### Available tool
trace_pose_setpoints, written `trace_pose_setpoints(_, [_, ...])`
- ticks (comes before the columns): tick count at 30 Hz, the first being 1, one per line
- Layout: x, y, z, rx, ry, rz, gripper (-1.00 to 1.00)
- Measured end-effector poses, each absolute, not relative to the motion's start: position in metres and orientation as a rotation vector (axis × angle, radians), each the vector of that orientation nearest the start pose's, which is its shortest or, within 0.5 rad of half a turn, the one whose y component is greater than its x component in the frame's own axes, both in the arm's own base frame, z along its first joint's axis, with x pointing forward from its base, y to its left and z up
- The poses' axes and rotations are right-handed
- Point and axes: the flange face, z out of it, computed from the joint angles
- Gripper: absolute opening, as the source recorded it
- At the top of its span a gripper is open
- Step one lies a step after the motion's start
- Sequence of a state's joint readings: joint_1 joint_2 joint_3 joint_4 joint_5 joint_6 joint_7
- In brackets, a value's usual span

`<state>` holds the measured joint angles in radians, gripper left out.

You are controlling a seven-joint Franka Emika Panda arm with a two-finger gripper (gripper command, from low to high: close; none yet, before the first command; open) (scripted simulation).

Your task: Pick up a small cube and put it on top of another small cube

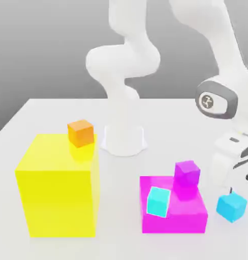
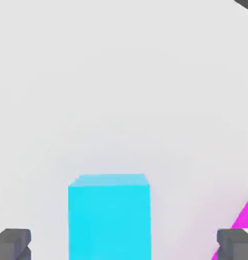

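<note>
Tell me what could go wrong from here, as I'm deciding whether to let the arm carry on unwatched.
The open gripper has the blue cube off-centre between its fingers, so closing might shove or twist it before gripping.

The magenta block sits close by on one side; a finger could catch its edge.

The purple cube and cyan cube stand near each other, so stacking on one may knock the other.

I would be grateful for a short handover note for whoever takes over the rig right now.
Gripper: open, nothing held, above the blue small cube.
Other small cubes: cyan and purple on the magenta block; orange on the yellow block.
Done: gripper brought over the blue cube, apparently the one to pick.
Left: grasp, lift, stack on another small cube; which one isn't specified.
</note>
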<state>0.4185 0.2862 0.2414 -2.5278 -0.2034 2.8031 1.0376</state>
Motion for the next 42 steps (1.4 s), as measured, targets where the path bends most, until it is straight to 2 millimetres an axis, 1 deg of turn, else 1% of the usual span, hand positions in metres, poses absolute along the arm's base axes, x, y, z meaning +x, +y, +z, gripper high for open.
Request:
trace_pose_setpoints(2, [0.35, 0.293, 0.148, -3.126, 0.304, -0.001, 0.0])
trace_pose_setpoints(3, [0.349, 0.293, 0.137, -3.126, 0.303, 0.0, -1.0])
trace_pose_setpoints(8, [0.349, 0.293, 0.138, -3.126, 0.302, -0.001, -1.0])
trace_pose_setpoints(9, [0.349, 0.293, 0.132, -3.126, 0.302, -0.001, -1.0])
trace_pose_setpoints(10, [0.349, 0.293, 0.136, -3.126, 0.303, -0.001, -1.0])
trace_pose_setpoints(12, [0.35, 0.294, 0.154, -3.126, 0.303, -0.001, -1.0])
trace_pose_setpoints(15, [0.349, 0.293, 0.188, -3.127, 0.302, -0.001, -1.0])
trace_pose_setpoints(16, [0.349, 0.29, 0.198, -3.128, 0.287, -0.001, -1.0])
trace_pose_setpoints(20, [0.343, 0.266, 0.234, -3.137, 0.181, 0.0, -1.0])
trace_pose_setpoints(24, [0.333, 0.24, 0.265, -3.141, 0.061, 0.0, -1.0])
trace_pose_setpoints(28, [0.319, 0.215, 0.29, -3.141, -0.061, 0.002, -1.0])
trace_pose_setpoints(33, [0.298, 0.182, 0.315, -3.133, -0.21, 0.002, -1.0])
trace_pose_setpoints(34, [0.296, 0.179, 0.311, -3.132, -0.225, 0.003, -1.0])
trace_pose_setpoints(35, [0.295, 0.178, 0.304, -3.131, -0.233, 0.003, -1.0])
trace_pose_setpoints(39, [0.294, 0.176, 0.262, -3.132, -0.24, 0.002, -1.0])
trace_pose_setpoints(40, [0.294, 0.176, 0.255, -3.132, -0.241, 0.002, 1.0])
trace_pose_setpoints(42, [0.294, 0.176, 0.255, -3.132, -0.241, 0.002, 1.0])
